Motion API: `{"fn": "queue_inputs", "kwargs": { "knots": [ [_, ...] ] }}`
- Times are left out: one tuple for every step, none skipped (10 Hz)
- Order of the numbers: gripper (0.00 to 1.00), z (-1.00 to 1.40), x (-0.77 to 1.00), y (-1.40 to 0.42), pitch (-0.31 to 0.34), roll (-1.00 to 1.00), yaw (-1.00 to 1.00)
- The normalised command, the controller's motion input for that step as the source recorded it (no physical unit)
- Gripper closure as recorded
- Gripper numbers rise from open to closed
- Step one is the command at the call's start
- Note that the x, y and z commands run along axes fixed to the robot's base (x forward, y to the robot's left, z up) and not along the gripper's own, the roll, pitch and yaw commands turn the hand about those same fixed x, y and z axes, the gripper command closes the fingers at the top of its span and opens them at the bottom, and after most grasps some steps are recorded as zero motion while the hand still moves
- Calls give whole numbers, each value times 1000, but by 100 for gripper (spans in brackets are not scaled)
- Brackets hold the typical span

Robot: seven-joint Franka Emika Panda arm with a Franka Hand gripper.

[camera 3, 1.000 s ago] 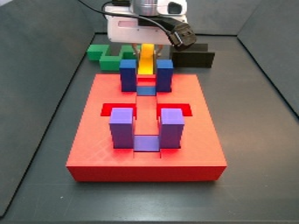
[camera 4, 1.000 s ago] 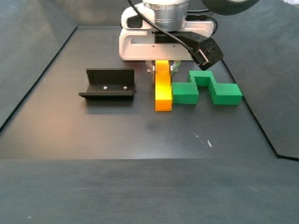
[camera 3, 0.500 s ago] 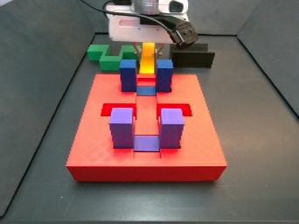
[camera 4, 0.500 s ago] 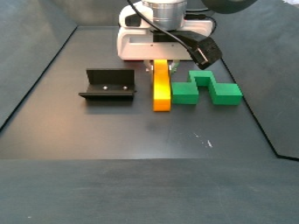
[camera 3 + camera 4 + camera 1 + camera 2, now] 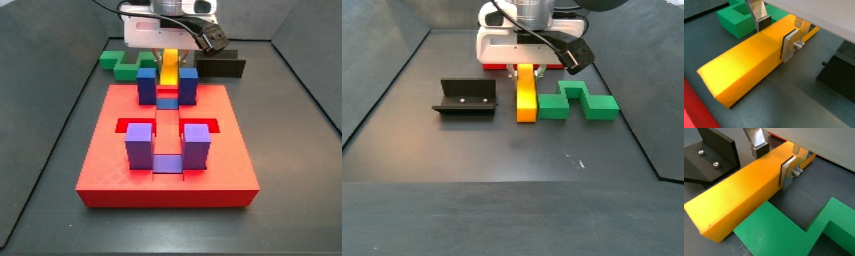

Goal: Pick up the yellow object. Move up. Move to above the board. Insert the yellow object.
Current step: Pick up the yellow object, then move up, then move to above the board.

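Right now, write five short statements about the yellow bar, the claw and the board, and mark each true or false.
1. The claw straddles the yellow bar, one finger on each long side. True.
2. The yellow bar sits inserted in the red board. False: it lies on the dark floor beyond the board.
3. A green zigzag block lies beside the bar. True.
4. The board's posts are all purple. False: two are dark blue, two purple.
5. The fixture stands on the board. False: it stands on the floor.
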Motion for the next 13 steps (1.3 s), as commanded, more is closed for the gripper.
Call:
{"fn": "queue_inputs", "kwargs": {
  "knots": [
    [100,0,0,0,0,0,0],
    [100,0,0,0,0,0,0],
    [100,0,0,0,0,0,0],
    [100,0,0,0,0,0,0],
    [100,833,0,0,0,0,0],
    [100,794,15,-35,-9,-9,-48],
    [100,528,-23,-27,-11,-28,-48],
    [100,169,-5,-6,-27,-54,-25],
    [100,1400,0,0,0,0,0],
    [100,1400,-6,-1,16,0,7],
    [100,1400,-34,-3,44,-19,5],
    [100,1400,-15,2,17,-62,-4],
    [100,1400,3,3,37,-74,-7]
  ]
}}
